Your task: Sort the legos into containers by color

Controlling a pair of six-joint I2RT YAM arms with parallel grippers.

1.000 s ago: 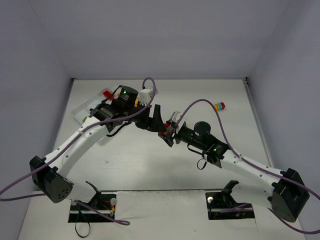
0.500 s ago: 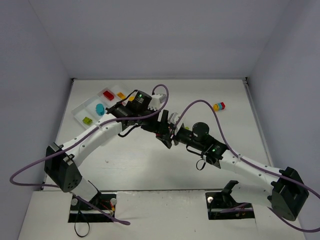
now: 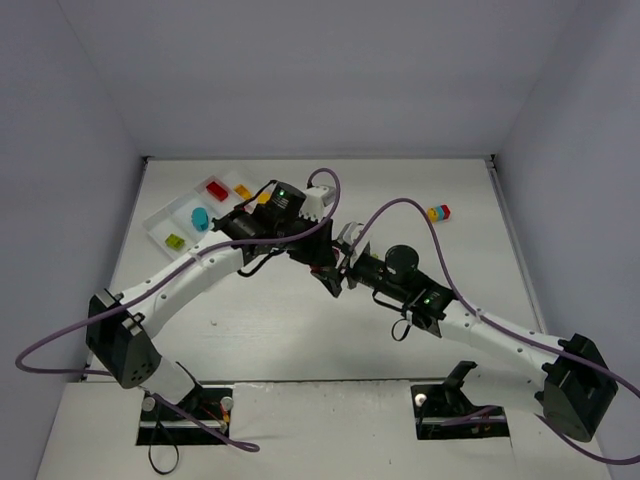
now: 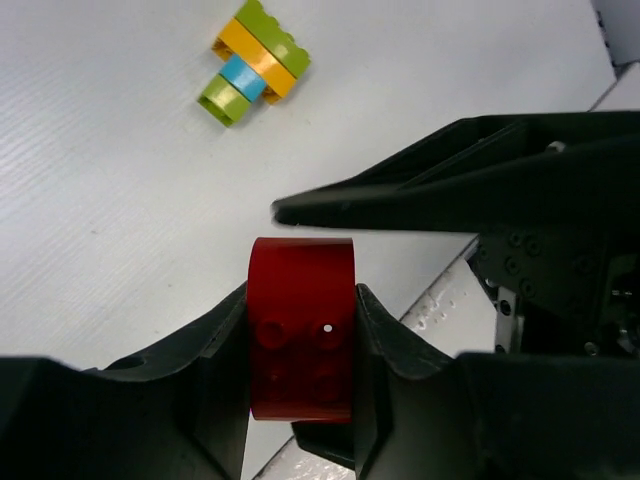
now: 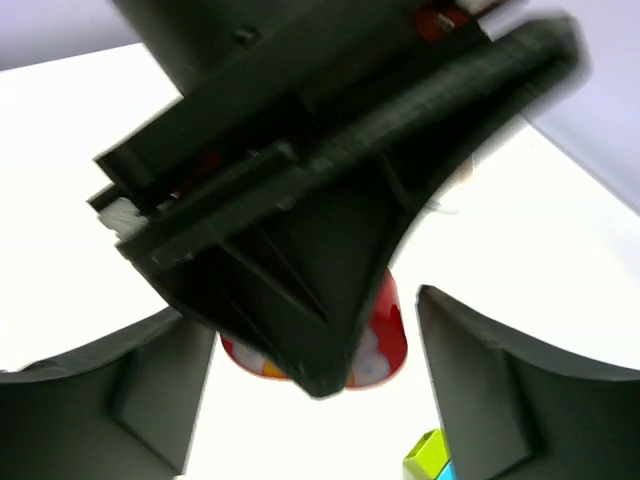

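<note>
left pincer (image 4: 300, 295): clamped on red brick (image 4: 301, 340), fingers pressing both sides
right pincer (image 5: 310, 310): spread wide, either side of same brick

Two slim arms here: left arm (image 3: 190, 272) and right arm (image 3: 500, 335), both white tubes broken up by chunky black joints, each ending in a big black base block. A purple cable (image 3: 400, 207) loops off each one. Small green lights (image 3: 281, 192) glow on the black wrist housings. Up close, the left gripper (image 4: 301, 310) has matte black, wedge-shaped fingers (image 4: 190, 370) — the right gripper (image 5: 312, 340) matches, with tiny screws (image 4: 515, 240) in its body.
</note>
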